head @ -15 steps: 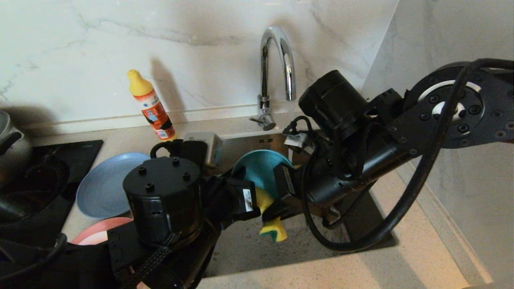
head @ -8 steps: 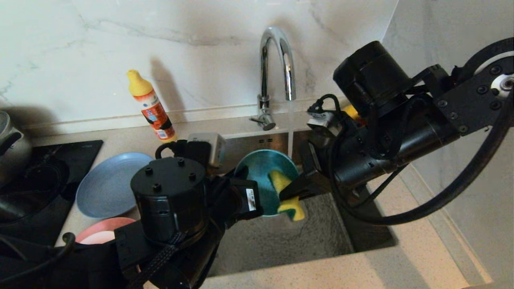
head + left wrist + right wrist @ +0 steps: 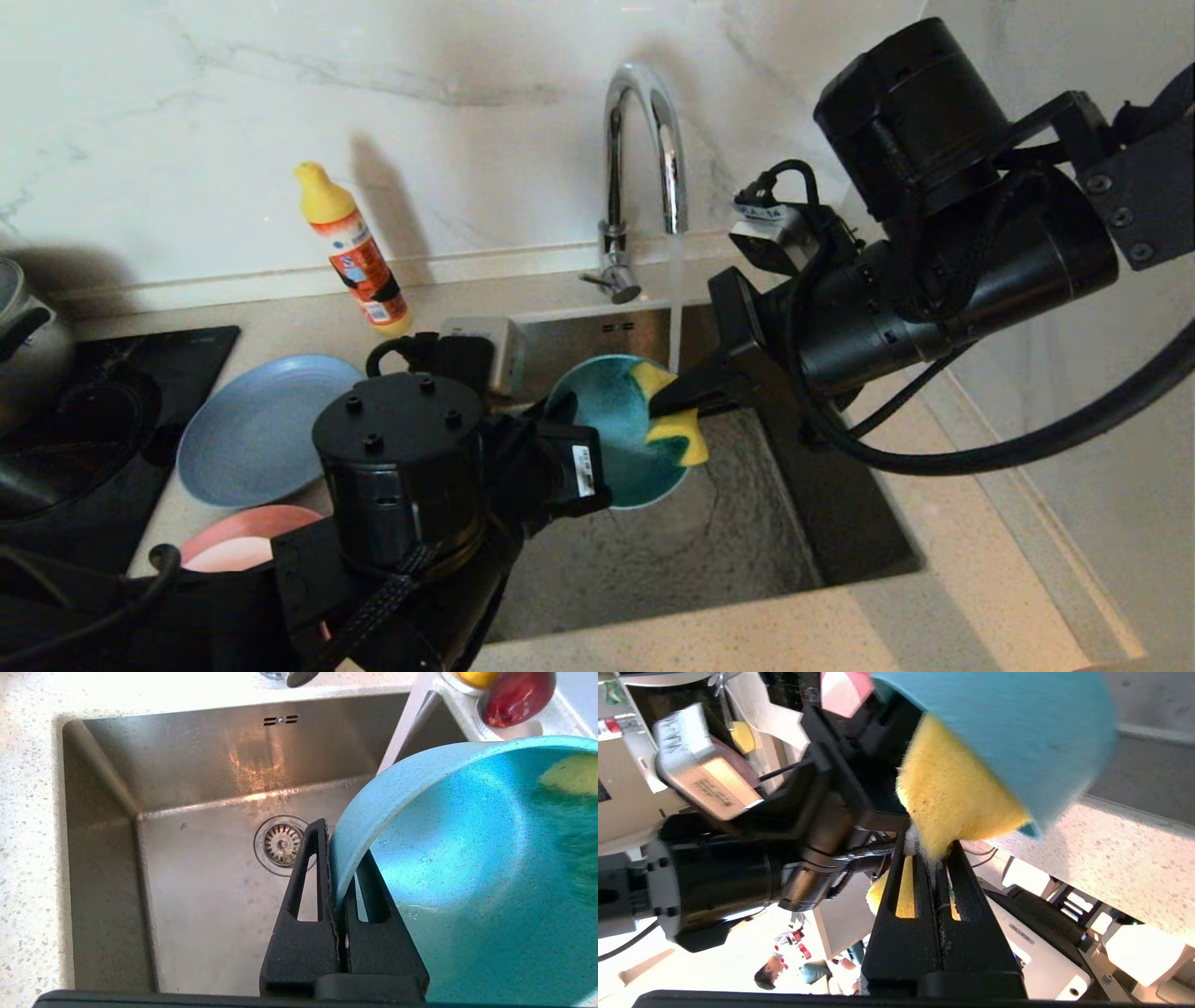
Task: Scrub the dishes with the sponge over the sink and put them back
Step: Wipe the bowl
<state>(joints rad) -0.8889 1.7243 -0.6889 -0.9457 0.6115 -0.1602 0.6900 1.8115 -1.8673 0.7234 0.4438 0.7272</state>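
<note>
The teal bowl [image 3: 611, 439] is pinched by the left gripper [image 3: 335, 868] over the sink [image 3: 747, 560] and scrubbed with the sponge [image 3: 674, 411], clamped in the right gripper [image 3: 930, 856]; the plates on the surface [image 3: 952, 616] seem left to do.

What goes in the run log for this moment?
left gripper: shut on teal bowl | right gripper: shut on sponge, scrubbing bowl | over sink

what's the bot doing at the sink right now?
It's scrubbing. The left gripper is shut on the rim of the teal bowl, holding it tilted over the sink. The right gripper is shut on the yellow sponge and presses it against the bowl's inside near the rim. Water runs from the faucet. The blue-grey plate and a pink plate wait on the counter to the left.
</note>
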